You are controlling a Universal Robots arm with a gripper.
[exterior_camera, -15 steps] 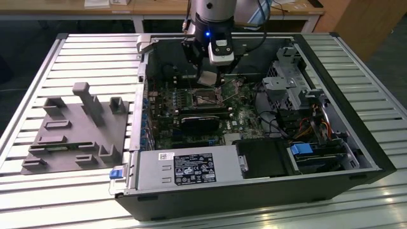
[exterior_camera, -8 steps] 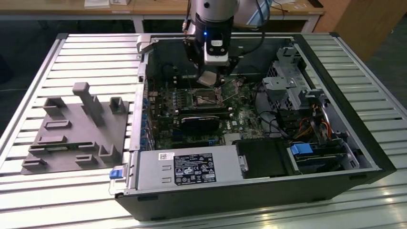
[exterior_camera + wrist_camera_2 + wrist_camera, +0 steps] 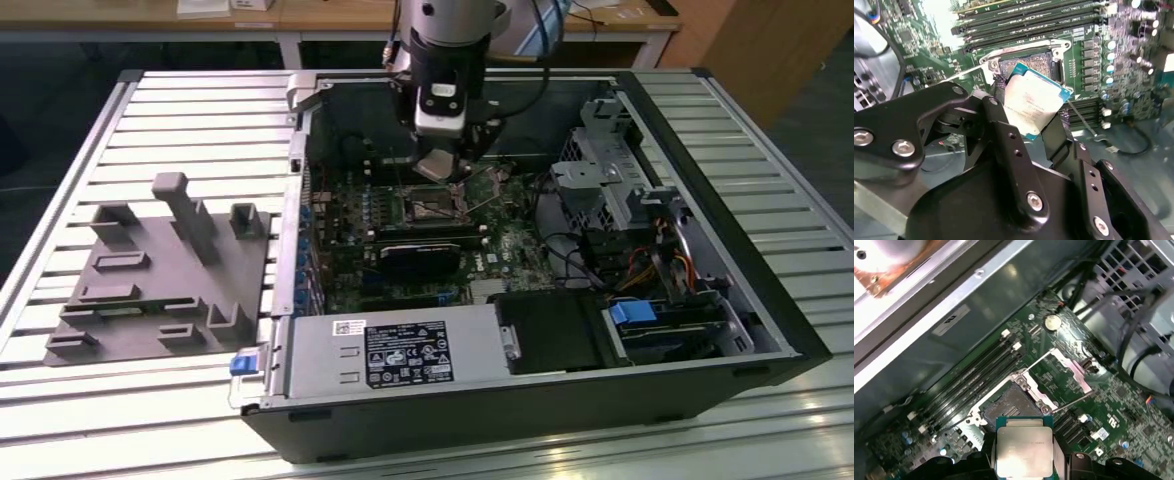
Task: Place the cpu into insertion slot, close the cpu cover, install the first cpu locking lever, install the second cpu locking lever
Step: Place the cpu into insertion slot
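The claw (image 3: 1026, 114) is clamped on the cpu (image 3: 1036, 97). In the exterior view the empty insertion slot (image 3: 434, 207) sits at six o'clock from it. The cpu cover (image 3: 1074, 375) is open. The cpu is picked up but not yet inserted.

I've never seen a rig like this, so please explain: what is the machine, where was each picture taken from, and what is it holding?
The machine is one robot arm reaching into an open computer case that lies on a slatted metal table. The exterior view comes from a camera off the arm. Both wrist views come from cameras riding on the arm, looking past its end effector, the grasping part. Its black fingers are shut on the cpu, a flat square chip, held tilted above the insertion slot, the dark square socket on the green board. The cpu cover, a silver frame, is swung open beside the slot. A grey moulded holder sits on the table at the exterior view's left.
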